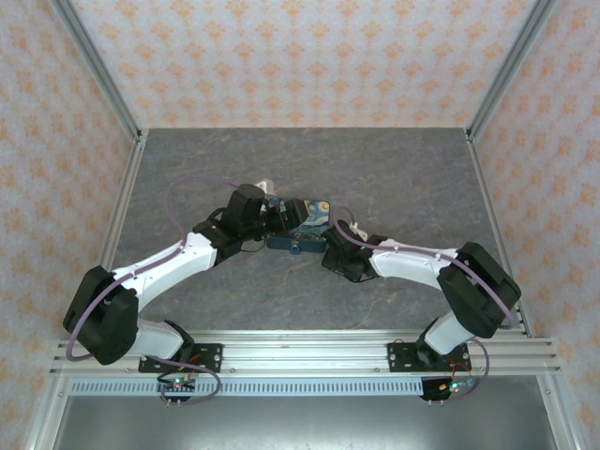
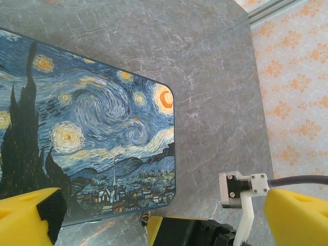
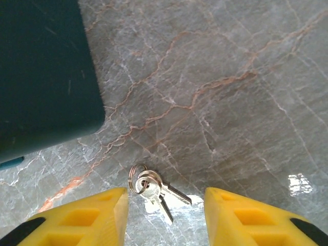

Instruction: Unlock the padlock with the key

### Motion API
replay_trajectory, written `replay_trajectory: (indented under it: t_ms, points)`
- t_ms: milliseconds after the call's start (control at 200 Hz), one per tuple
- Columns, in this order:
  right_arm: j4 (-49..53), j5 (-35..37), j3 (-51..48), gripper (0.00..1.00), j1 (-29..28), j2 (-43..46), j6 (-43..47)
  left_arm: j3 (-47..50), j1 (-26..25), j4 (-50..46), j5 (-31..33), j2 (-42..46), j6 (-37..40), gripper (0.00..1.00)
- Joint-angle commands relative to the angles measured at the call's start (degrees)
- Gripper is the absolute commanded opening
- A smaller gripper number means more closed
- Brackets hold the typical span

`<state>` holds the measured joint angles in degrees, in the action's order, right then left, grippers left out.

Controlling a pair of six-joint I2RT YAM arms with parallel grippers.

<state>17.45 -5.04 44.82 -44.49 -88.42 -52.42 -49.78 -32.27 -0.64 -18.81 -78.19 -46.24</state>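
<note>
From above, the padlock lay partly hidden beneath the left gripper, with the right gripper beside it. At the left wrist its painted face ran off the view's left edge, one corner behind a yellow fingertip. At the right wrist a dark teal slab was cut by two edges, its nature unclear.

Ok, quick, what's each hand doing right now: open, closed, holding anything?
Left hand: open, holding nothing.
Right hand: open, straddling the keys, not gripping them.
</note>
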Motion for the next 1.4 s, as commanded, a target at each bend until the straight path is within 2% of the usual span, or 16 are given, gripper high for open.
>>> replay_trajectory:
  t_ms: [0,576,851,961,1186,1391]
  points:
    - [2.2,2.5,1.3,0.43,-0.4,-0.9,-4.2,0.0,-0.3,0.7,1.7,2.0,0.7,1.00]
    - [7.6,4.0,8.6,0.42,-2.9,-8.6,-6.3,0.6,-0.2,2.0,0.8,2.3,1.3,1.00]
    - [8.7,3.9,9.2,0.37,-3.0,-12.3,-6.6,1.2,0.1,1.9,0.6,2.8,1.6,1.00]
    - [9.5,3.7,9.3,0.28,-3.0,-13.9,-5.8,1.5,0.2,2.1,0.5,2.9,1.4,1.00]
    - [9.3,3.0,7.3,0.00,-3.0,-14.3,-2.8,2.0,0.2,2.1,0.0,3.0,1.2,1.00]
    - [4.6,2.2,0.8,0.00,-3.0,-4.0,-0.2,2.4,0.2,1.2,-0.2,3.5,1.2,1.00]
